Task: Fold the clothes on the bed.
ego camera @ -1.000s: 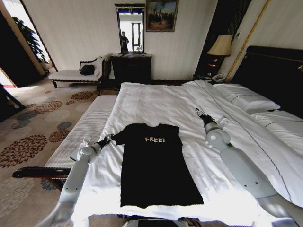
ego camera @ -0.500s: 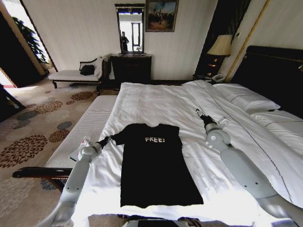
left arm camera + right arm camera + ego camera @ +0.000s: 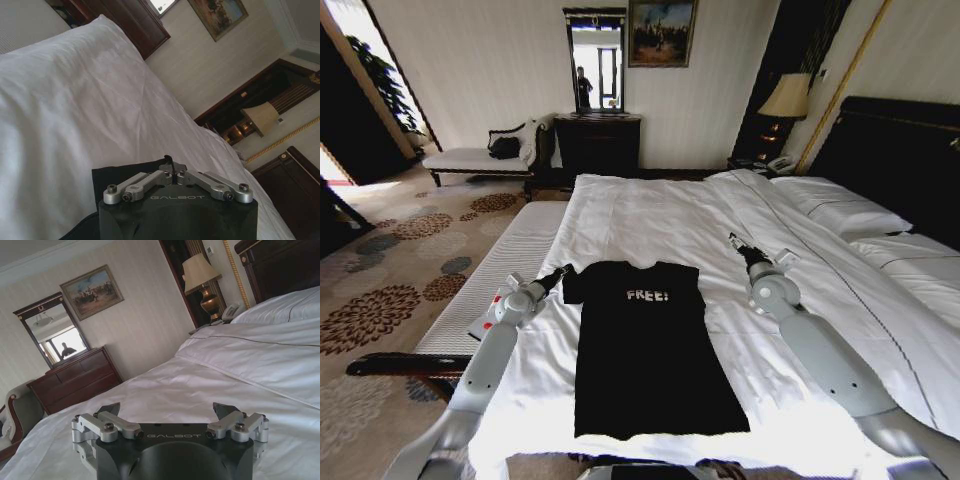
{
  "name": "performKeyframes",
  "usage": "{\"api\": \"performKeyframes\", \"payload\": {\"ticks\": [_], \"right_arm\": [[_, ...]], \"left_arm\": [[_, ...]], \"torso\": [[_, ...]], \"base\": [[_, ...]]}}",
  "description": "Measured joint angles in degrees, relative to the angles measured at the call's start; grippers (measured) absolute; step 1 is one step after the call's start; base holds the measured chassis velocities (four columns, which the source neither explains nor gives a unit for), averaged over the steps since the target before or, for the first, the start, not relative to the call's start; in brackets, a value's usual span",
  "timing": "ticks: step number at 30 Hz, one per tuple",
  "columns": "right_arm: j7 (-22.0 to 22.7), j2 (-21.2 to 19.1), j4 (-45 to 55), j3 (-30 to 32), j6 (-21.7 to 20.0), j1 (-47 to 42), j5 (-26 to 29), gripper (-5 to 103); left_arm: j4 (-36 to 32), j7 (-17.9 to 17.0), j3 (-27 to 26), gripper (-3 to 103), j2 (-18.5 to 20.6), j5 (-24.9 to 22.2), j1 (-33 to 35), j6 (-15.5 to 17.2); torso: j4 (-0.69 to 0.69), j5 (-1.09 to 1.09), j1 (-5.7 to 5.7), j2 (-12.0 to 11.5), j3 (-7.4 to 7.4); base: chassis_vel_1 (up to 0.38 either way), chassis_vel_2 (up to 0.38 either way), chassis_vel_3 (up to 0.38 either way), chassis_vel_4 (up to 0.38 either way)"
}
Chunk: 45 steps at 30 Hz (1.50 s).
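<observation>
The clothes, a black T-shirt (image 3: pixel 650 360) with white "FREE!" lettering, lie flat near the foot of the bed (image 3: pixel 650 215), chest up. My left gripper (image 3: pixel 563 271) is at the shirt's left sleeve, a little above the sheet. In the left wrist view this gripper (image 3: pixel 172 169) is shut, with a pinch of the black cloth (image 3: pixel 120 175) between its tips. My right gripper (image 3: pixel 733 241) hovers over bare white sheet to the right of the shirt's collar. Seen from the right wrist, that gripper (image 3: pixel 165 412) stands open with nothing in it.
A narrow white striped bench (image 3: pixel 505 265) runs along the bed's left side. White pillows (image 3: pixel 840 212) and the dark headboard (image 3: pixel 900 150) are at the right. A dark dresser (image 3: pixel 598 142), a lamp (image 3: pixel 785 98) and a chaise (image 3: pixel 470 158) stand by the far wall.
My left gripper has risen and moved right toward the shirt's body, drawing the left sleeve inward. The right gripper has barely moved.
</observation>
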Motion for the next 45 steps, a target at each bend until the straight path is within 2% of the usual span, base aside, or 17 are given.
{"api": "performKeyframes", "payload": {"ticks": [4, 7, 13, 23, 33, 34, 36, 37, 39, 40, 43, 44, 45], "right_arm": [[0.0, 0.0, -0.2, 0.0, 0.0, -0.1, -0.1, 100], [0.0, 0.1, -0.4, 0.1, 0.0, -0.3, -0.2, 100], [0.0, 0.4, -0.6, 0.1, 0.0, -0.4, -0.3, 100], [0.0, 1.1, -0.9, -0.3, 0.0, -0.4, -0.6, 100], [0.0, 1.1, -0.8, -0.3, 0.0, -0.5, -0.7, 100], [0.0, 1.1, -0.7, -0.2, 0.0, -0.6, -0.7, 100], [0.0, 1.1, -0.6, -0.1, 0.0, -0.9, -0.7, 100], [0.0, 1.2, -0.6, -0.1, 0.0, -0.9, -0.7, 100], [0.0, 1.3, -0.6, -0.1, 0.0, -1.0, -0.8, 100], [0.0, 1.3, -0.6, -0.1, 0.0, -1.0, -0.8, 100], [0.0, 1.5, -0.5, -0.2, 0.0, -1.0, -0.9, 100], [0.0, 1.6, -0.5, -0.3, 0.0, -1.0, -0.9, 100], [0.0, 1.6, -0.4, -0.4, 0.0, -1.0, -0.9, 100]], "left_arm": [[-0.1, 0.3, 4.4, 0, 0.1, 1.4, -2.2, -0.6], [2.2, 0.3, 6.9, 0, -1.6, 2.9, -3.6, -1.3], [4.0, 0.1, 8.3, 0, -4.0, 4.1, -4.3, -1.4], [10.9, 0.1, 10.4, 0, -9.1, 7.1, -7.3, -2.0], [13.0, -0.2, 11.6, 0, -12.0, 9.9, -8.5, -2.5], [13.0, -0.5, 11.8, -3, -12.1, 10.8, -8.5, -2.7], [12.3, -1.2, 12.1, 7, -12.0, 11.5, -8.0, -2.8], [11.8, -1.8, 12.2, 7, -11.7, 11.7, -7.7, -2.8], [11.1, -3.5, 12.2, 17, -10.6, 12.6, -6.9, -2.4], [11.1, -3.5, 12.2, 17, -10.6, 12.6, -6.9, -2.4], [10.2, -4.5, 12.0, 33, -9.2, 13.7, -5.9, -2.1], [9.8, -4.6, 11.7, 33, -8.8, 13.7, -5.6, -2.1], [9.2, -4.6, 11.2, 38, -8.5, 13.7, -5.3, -2.1]], "torso": [[0.01, 0.0, 0.0, 0.0, 0.0], [0.02, 0.0, 0.0, 0.0, 0.0], [0.02, -0.01, 0.0, 0.0, 0.0], [0.02, 0.0, 0.0, 0.0, 0.0], [0.01, -0.01, -0.01, 0.0, 0.0], [0.0, -0.01, -0.01, 0.0, 0.0], [0.01, -0.01, -0.01, 0.0, 0.0], [0.0, -0.02, -0.01, 0.0, 0.0], [0.01, -0.01, -0.01, 0.0, 0.0], [0.01, -0.01, -0.01, 0.0, 0.0], [0.03, -0.02, -0.01, 0.0, 0.0], [0.03, -0.02, -0.01, 0.0, 0.0], [0.03, -0.02, -0.01, 0.0, 0.0]], "base": [[0.0, 0.0, 0.0, 0.0], [0.0, 0.0, 0.0, 0.0], [0.0, 0.0, 0.0, 0.0], [0.0, 0.0, 0.0, 0.0], [0.0, 0.0, 0.0, 0.0], [0.0, 0.0, 0.0, 0.0], [0.0, 0.0, 0.0, 0.0], [0.0, 0.0, 0.0, 0.0], [0.0, 0.0, 0.0, 0.0], [0.0, 0.0, 0.0, 0.0], [0.0, 0.0, 0.0, 0.0], [0.0, 0.0, 0.0, 0.0], [0.0, 0.0, 0.0, 0.0]]}}
